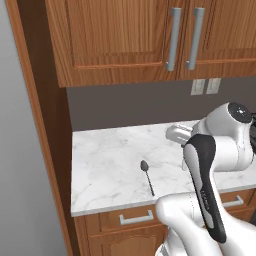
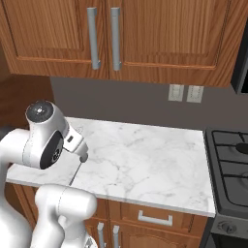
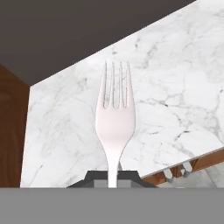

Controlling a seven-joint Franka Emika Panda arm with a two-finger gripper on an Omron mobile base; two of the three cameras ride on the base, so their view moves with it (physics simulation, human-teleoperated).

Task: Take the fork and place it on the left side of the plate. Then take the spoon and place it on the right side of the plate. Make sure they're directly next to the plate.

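Counter (image 1: 110, 160) is white marble w/ lots of bare room; wood wall on its left edge, stove (image 2: 232, 160) past its right edge. Spoon (image 1: 147, 176) lies flat near the front edge, bowl end pointing to the back wall. Gripper (image 3: 113, 177) is pinched shut on the fork (image 3: 114, 118) handle, tines sticking out ahead, up off the marble.

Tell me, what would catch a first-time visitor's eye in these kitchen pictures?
Probably the pale fork, standing tines-up in the hand view with its handle pinched in the shut tool above the marble counter. Next, the dark spoon lying alone on that counter near its front edge, in the left base view. The big white arm fills the lower right of that view, under wooden cabinets.
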